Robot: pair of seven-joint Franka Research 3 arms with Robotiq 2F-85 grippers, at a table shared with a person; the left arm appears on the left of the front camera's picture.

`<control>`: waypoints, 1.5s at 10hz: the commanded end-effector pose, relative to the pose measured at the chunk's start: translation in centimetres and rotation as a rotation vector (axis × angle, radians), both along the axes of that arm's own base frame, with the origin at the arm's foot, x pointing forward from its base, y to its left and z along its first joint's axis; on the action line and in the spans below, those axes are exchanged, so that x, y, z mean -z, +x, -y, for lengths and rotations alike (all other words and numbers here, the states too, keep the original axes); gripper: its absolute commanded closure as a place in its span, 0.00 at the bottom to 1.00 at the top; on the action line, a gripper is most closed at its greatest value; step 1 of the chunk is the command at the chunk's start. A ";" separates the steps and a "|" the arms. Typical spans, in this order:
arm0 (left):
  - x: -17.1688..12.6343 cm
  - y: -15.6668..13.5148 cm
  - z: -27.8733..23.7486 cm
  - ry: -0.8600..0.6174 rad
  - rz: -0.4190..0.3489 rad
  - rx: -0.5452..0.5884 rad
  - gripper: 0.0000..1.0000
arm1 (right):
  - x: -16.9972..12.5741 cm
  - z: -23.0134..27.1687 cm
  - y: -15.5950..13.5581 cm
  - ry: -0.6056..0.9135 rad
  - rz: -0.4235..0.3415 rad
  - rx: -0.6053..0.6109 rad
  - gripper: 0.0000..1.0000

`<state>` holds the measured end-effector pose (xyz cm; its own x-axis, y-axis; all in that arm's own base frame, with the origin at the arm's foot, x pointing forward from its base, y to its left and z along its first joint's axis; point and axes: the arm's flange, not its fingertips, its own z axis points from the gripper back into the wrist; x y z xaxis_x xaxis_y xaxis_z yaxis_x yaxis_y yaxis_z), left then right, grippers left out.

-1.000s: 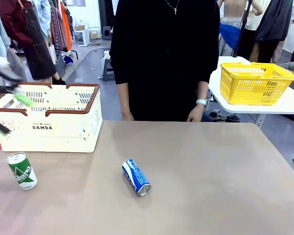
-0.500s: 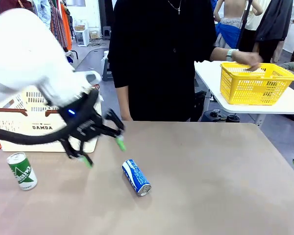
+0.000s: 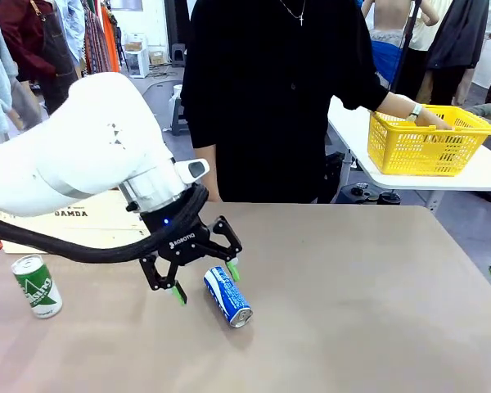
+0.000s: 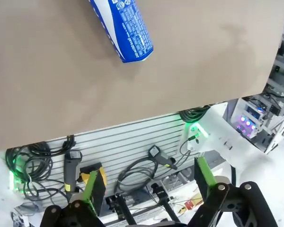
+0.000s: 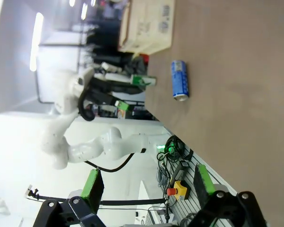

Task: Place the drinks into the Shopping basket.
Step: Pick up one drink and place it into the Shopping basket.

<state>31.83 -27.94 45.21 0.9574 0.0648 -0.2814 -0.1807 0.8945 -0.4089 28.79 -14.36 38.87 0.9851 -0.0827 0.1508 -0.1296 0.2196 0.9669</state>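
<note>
1. A green can (image 3: 37,286) stands upright, well to the left of the blue can (image 3: 227,295).
2. The white basket (image 3: 82,225) sits behind and to the left of the blue can. The robot's arm hides part of it.
3. The left gripper (image 3: 205,282) hangs well above the table. Its fingers are spread wide and hold nothing.
4. The blue can lies on its side, outside the white basket.
5. Far behind and to the right of the blue can, a person's hand (image 3: 436,121) is at the rim of a yellow basket (image 3: 425,143).
6. The right gripper (image 5: 147,182) is well away from the blue can. Its fingers are spread wide too, and it holds nothing.
</note>
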 end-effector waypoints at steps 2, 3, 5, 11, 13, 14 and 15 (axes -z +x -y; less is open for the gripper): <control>0.0 0.0 0.0 0.000 0.000 0.000 0.00 | -0.5 0.0 -0.3 -0.006 -0.023 -0.009 0.00; 0.9 2.0 2.2 0.113 0.115 -0.037 0.00 | -0.5 0.0 -0.3 -0.006 -0.023 -0.009 0.00; 2.8 4.9 4.7 0.165 0.291 0.054 0.00 | -0.5 0.0 -0.3 -0.006 -0.023 -0.009 0.00; 6.8 7.5 6.4 0.222 0.260 -0.061 0.00 | -0.5 0.0 -0.3 -0.006 -0.023 -0.009 0.00; 8.2 7.9 7.3 0.286 0.271 -0.324 0.00 | -0.5 0.0 -0.3 -0.006 -0.023 -0.009 0.00; 8.9 7.9 7.7 0.333 0.267 -0.384 0.00 | -0.5 0.0 -0.3 -0.006 -0.023 -0.009 0.00; 9.5 8.1 8.0 0.373 0.261 -0.342 0.00 | -0.5 0.0 -0.3 -0.006 -0.023 -0.009 0.00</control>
<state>39.66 -34.02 36.61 0.9037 0.4262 0.0407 -0.4080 0.8862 -0.2195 28.77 -14.38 38.89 0.9851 -0.0830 0.1506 -0.1294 0.2194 0.9670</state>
